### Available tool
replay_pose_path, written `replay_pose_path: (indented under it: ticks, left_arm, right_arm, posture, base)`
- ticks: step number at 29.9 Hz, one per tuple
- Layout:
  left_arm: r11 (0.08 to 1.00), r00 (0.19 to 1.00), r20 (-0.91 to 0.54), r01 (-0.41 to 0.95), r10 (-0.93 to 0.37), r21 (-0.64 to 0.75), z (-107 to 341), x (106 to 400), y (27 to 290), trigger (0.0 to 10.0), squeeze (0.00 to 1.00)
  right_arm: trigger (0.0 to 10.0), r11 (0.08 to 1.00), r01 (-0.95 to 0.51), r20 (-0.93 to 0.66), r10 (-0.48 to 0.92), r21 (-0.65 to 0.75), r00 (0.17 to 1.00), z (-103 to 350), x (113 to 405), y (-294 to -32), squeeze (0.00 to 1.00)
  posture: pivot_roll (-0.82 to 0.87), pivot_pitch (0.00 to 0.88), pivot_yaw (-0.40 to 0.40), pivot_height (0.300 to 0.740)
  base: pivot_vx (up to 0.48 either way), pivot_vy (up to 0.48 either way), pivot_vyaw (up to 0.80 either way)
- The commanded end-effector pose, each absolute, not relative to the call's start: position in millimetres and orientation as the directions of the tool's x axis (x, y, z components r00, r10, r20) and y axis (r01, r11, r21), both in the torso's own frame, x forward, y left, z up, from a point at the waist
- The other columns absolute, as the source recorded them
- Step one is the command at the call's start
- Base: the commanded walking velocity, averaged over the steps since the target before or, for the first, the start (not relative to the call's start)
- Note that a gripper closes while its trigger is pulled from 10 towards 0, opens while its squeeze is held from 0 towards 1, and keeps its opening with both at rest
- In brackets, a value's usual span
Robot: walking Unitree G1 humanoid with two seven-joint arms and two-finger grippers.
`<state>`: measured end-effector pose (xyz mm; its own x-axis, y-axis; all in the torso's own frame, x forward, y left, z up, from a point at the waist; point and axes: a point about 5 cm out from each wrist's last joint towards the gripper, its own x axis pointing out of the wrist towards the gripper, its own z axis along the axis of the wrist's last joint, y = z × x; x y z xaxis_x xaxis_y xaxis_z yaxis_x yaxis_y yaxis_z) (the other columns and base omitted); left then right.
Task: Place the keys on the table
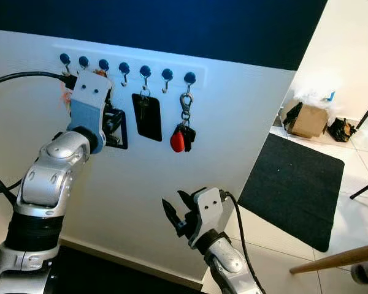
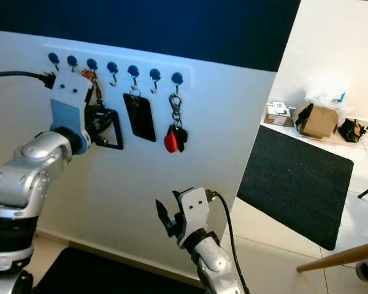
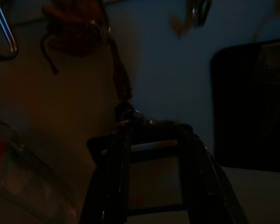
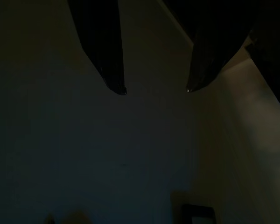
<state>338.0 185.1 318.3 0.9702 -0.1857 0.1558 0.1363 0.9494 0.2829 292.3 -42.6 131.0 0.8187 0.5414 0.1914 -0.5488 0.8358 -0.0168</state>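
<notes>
Eye views: the left tool (image 1: 112,122) is raised to the hook rack (image 1: 126,64), pressed against a black-framed tag (image 1: 118,130); the keys (image 1: 183,136) hang on the rightmost hook, beside it.

Left wrist: whether its fingers (image 3: 115,158) grip cannot be told.

Right wrist: the right tool (image 4: 155,88) is spread, facing bare wall.

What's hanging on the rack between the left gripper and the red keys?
A black rectangular tag hangs between the left gripper and the red keys, seen in the left eye view.
</notes>
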Motion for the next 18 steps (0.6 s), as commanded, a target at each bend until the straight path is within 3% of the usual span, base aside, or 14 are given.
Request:
replay_pose_path:
  ticks: [1,8,9,10,11,13,14,18]
  left_arm:
    - [0.953,0.97,0.159,0.137,-0.184,0.27,317.1,342.4,181.2,7.6,0.0]
    - [0.964,0.974,0.167,0.107,-0.15,0.244,320.6,349.5,187.7,7.6,0.0]
    - [0.968,0.974,0.178,0.098,-0.141,0.231,323.9,350.6,189.2,3.2,0.0]
    - [0.969,0.973,0.182,0.095,-0.138,0.226,325.3,351.1,189.8,3.2,0.0]
    - [0.97,0.973,0.184,0.094,-0.137,0.225,325.8,351.4,190.3,1.8,0.0]
    - [0.97,0.973,0.185,0.093,-0.137,0.226,325.9,351.4,190.5,1.8,0.0]
    - [0.969,0.973,0.186,0.092,-0.136,0.228,325.7,351.3,191.1,0.0,0.0]
    - [0.968,0.973,0.188,0.086,-0.132,0.234,325.2,349.2,192.8,0.0,0.0]
  right_arm:
    - [10.0,0.838,-0.545,0.185,0.535,0.003,0.824,126.8,290.3,-42.5,0.0]
    - [10.0,0.84,-0.543,0.185,0.532,0.004,0.826,126.8,290.3,-42.2,0.0]
    - [10.0,0.84,-0.542,0.185,0.532,0.004,0.826,126.5,290.2,-42.4,0.0]
    - [10.0,0.841,-0.542,0.185,0.532,0.004,0.827,126.5,290.3,-42.3,0.0]
    - [10.0,0.841,-0.541,0.185,0.531,0.005,0.827,126.6,290.3,-42.2,0.0]
    - [10.0,0.841,-0.541,0.185,0.531,0.005,0.827,126.7,290.4,-42.1,0.0]
    - [10.0,0.841,-0.54,0.185,0.53,0.006,0.827,126.9,290.6,-42.2,0.0]
    - [10.0,0.842,-0.539,0.185,0.529,0.007,0.828,126.4,290.2,-42.6,0.0]
  posture:
    - [0.25,0.152,-0.017,0.74]
    - [0.25,0.151,-0.014,0.74]
    - [0.25,0.152,-0.013,0.74]
    - [0.25,0.153,-0.012,0.74]
    - [0.25,0.157,-0.012,0.74]
    - [0.25,0.157,-0.012,0.74]
    - [0.25,0.158,-0.011,0.74]
    - [0.25,0.16,-0.012,0.74]
  base:
    - [0.0,0.0,0.0]
    - [0.0,0.0,0.0]
    - [0.0,0.0,0.0]
    - [0.0,0.0,0.0]
    - [0.0,0.0,0.0]
    - [0.0,0.0,0.0]
    - [0.0,0.0,0.0]
    - [0.0,0.0,0.0]
